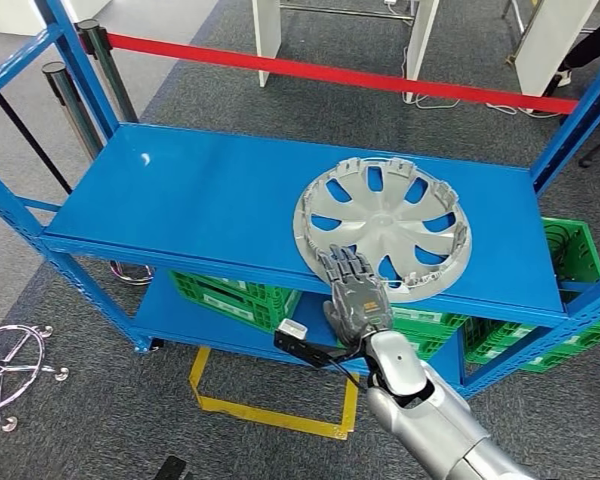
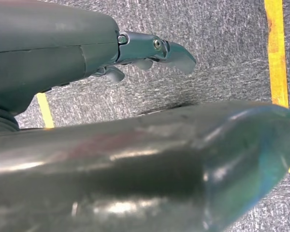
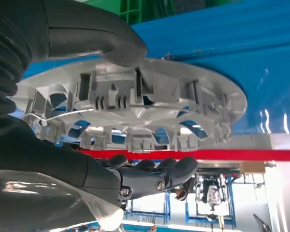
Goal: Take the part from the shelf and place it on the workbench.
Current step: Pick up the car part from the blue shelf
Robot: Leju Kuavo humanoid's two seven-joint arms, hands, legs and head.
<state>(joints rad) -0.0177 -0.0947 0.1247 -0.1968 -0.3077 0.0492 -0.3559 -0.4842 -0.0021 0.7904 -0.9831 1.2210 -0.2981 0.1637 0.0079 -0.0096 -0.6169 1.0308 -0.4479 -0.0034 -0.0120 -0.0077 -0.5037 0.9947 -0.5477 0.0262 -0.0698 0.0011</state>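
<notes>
Round silver plastic hubcap (image 1: 382, 228) flat on glossy blue shelf (image 1: 206, 200); right hand (image 1: 355, 297) at rim

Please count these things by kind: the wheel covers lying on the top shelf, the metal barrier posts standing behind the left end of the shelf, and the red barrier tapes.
wheel cover: 1
metal barrier post: 2
red barrier tape: 1
Total: 4
</notes>
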